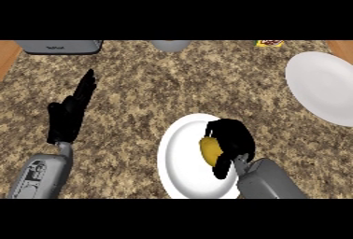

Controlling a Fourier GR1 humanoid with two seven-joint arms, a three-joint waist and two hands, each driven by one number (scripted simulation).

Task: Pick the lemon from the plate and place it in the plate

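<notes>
Speckled brown tabletop fills the frame. At lower center, the right hand curls its fingers round the lemon, over the near plate. A far plate lies at the right edge, well apart. At left, the left hand rests with fingers straight, released. Along the top edge sit a grey appliance and a grey cup.

We're looking at a kitchen: speckled granite counter, white plates sitting out, a grey toaster standing at the back edge.
</notes>
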